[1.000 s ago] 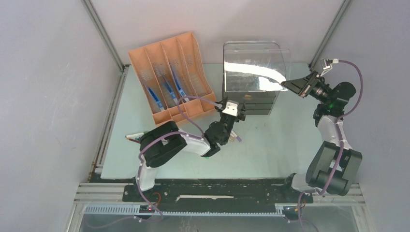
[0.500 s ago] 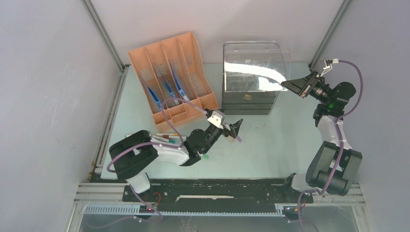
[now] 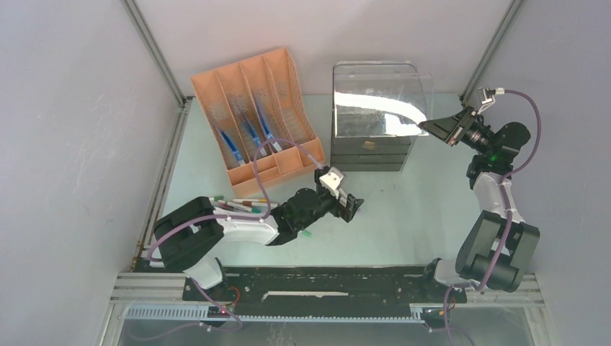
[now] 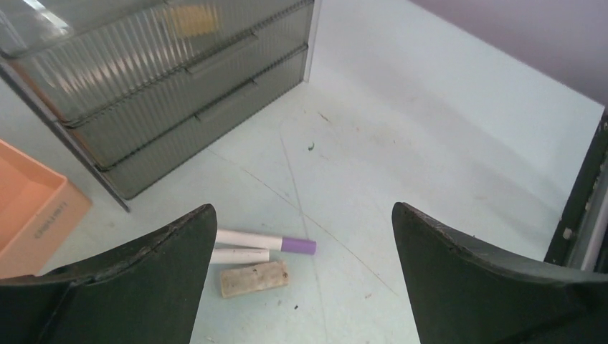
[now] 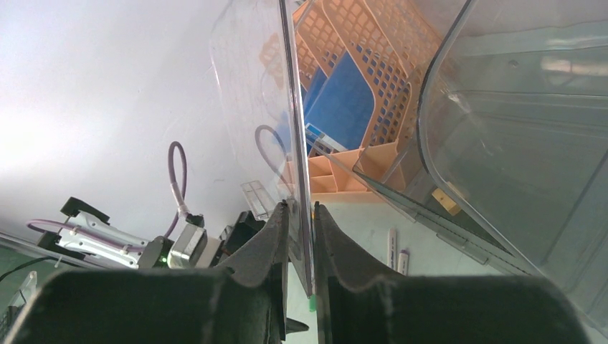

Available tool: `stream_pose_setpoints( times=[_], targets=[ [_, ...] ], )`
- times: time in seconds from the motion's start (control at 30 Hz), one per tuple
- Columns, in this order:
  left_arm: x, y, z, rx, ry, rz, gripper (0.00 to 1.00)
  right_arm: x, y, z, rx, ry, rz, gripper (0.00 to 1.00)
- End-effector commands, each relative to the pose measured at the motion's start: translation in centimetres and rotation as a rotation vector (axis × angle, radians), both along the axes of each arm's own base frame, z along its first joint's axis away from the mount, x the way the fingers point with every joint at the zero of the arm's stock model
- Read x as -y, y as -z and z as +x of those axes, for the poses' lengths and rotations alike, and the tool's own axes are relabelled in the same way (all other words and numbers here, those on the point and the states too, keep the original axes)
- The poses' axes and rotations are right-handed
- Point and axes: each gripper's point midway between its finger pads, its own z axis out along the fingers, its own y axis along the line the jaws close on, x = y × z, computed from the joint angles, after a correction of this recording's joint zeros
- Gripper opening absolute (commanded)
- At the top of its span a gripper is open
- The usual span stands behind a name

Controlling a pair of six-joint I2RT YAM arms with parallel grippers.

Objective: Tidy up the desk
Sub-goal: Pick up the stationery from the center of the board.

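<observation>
The desk is a pale mint-green top. My left gripper is open and low over it, in front of the grey drawer unit. In the left wrist view, a purple-capped white marker, a second white marker and a small cork-coloured block lie on the desk near my left finger. My right gripper is shut on the edge of the clear lid of the drawer unit and holds it raised.
An orange file rack with blue folders stands at the back left; its corner shows in the left wrist view. Several markers lie by the left arm's base. A green cap lies under the left arm.
My left arm has stretched out lower over the desk, and its gripper has come down and toward me, away from the drawer front, over the markers. The right arm has not moved.
</observation>
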Motion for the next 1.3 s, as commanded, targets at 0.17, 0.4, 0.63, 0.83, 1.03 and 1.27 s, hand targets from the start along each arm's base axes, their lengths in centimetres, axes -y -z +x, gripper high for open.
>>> stream_pose_setpoints(
  times=[0.17,0.4,0.63,0.83,1.03,1.27],
  targets=[
    [1.0,2.2,-0.6,-0.155,0.041,0.082,1.00,0.0,-0.9,-0.3,0.047,0.016,-0.020,0.20],
    [1.6,5.5,1.0,-0.279,-0.033,0.233,1.00,0.0,-0.8,-0.3,0.044,0.017,-0.019,0.20],
    [1.0,8.1,1.6,-0.341,-0.086,0.352,1.00,0.1,-0.8,-0.3,0.045,0.018,-0.020,0.20],
    [1.0,10.1,1.5,-0.384,-0.089,0.410,1.00,0.1,-0.8,-0.3,0.045,0.018,-0.021,0.20],
    [0.5,11.1,1.6,-0.400,-0.115,0.447,0.99,0.0,-0.8,-0.2,0.043,0.017,-0.020,0.20],
    [0.2,12.1,2.1,-0.429,-0.150,0.491,0.95,0.1,-0.8,-0.2,0.044,0.018,-0.020,0.20]
  ],
)
